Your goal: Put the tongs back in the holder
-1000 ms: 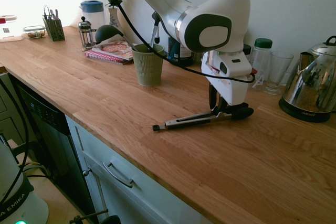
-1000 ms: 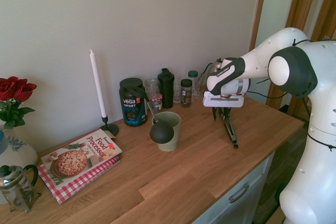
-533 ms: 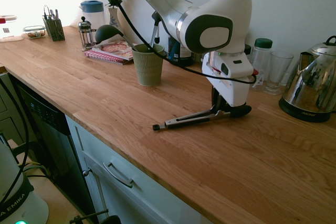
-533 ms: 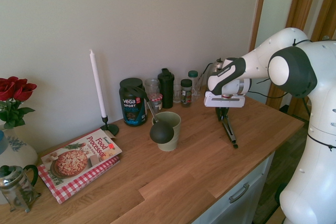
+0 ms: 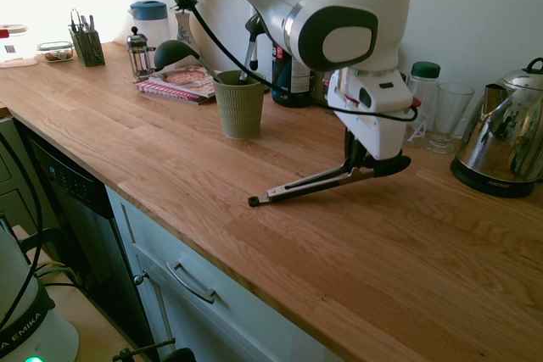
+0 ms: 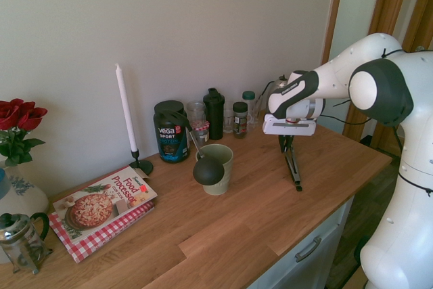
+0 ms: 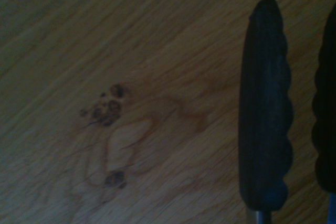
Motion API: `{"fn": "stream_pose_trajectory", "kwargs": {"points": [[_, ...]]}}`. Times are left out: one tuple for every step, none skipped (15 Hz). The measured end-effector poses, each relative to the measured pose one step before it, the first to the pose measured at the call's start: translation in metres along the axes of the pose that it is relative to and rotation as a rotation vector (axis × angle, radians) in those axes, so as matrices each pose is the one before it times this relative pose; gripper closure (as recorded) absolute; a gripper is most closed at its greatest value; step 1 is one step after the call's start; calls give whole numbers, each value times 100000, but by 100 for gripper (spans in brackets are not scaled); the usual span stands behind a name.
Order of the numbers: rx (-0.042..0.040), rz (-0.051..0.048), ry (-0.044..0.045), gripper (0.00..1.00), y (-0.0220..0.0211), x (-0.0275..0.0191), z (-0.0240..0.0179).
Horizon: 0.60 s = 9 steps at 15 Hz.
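Tongs slant, black ends gripped in the hand, knob end seemingly touching the counter.

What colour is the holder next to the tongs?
The holder is olive green with vertical ribs, seen best in the first exterior view.

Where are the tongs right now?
In the first exterior view the tongs slant between the holder and the kettle, black ends raised in the gripper, knob end on the counter.
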<state>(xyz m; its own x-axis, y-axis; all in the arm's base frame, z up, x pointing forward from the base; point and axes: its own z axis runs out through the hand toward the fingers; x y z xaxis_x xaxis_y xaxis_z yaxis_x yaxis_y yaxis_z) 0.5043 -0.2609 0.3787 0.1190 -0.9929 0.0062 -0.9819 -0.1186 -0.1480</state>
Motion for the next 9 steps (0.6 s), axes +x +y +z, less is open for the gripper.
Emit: {"fn": "stream_pose_trajectory", "kwargs": {"points": [[1487,-1639,-434,100,-188,-380,-2053],[1505,-1670,-512,100,-272,-477,-2278],[1795,-1862,-407,100,-307,-640,-2439],[1491,-1630,-341,100,-385,-679,-2125],[1328,-1590,-242,100,-461,-727,-1828],[976,-1969,-344,100,-640,-866,-1575],[1128,-2450,-75,100,-896,-974,-1523],[1466,-2689,363,100,-1045,-1027,-1582],[2261,-3431,1018,100,-1318,-1296,-2090]]}}
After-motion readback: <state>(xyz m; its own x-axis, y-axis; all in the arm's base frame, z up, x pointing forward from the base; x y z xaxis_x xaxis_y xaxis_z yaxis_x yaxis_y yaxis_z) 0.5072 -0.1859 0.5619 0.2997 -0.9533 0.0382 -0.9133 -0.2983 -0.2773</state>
